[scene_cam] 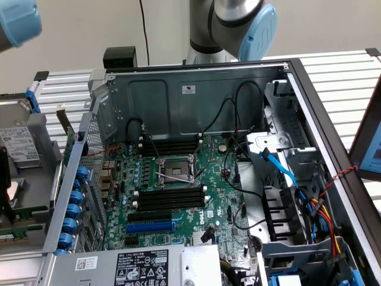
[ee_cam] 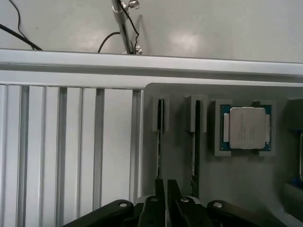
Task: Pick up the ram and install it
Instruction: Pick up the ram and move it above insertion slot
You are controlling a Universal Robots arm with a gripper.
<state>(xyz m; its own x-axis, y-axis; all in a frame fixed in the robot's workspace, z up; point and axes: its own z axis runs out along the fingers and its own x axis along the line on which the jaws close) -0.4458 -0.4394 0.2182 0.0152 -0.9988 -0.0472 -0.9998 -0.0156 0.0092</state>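
Observation:
In the wrist view, two ram sticks stand on edge in grey holders on a grey tray [ee_cam: 236, 189]: one ram [ee_cam: 159, 151] and a second ram [ee_cam: 194, 156] beside it. My gripper [ee_cam: 165, 185] hovers over the near end of the first stick. Its two dark fingers are slightly apart with nothing between them, and that stick runs under one finger [ee_cam: 160, 189]. In the exterior view, the open computer case holds the motherboard [scene_cam: 214, 196], with long black slots [scene_cam: 172, 199] on either side of the processor socket [scene_cam: 175, 170].
A processor [ee_cam: 246, 127] sits in its own holder on the tray beside the sticks. A slatted aluminium table [ee_cam: 61, 151] borders the tray. Inside the case are loose black cables [scene_cam: 238, 125], a blue slot [scene_cam: 149, 226] and a drive cage [scene_cam: 297, 202]. A hard drive [scene_cam: 18, 146] lies outside the case.

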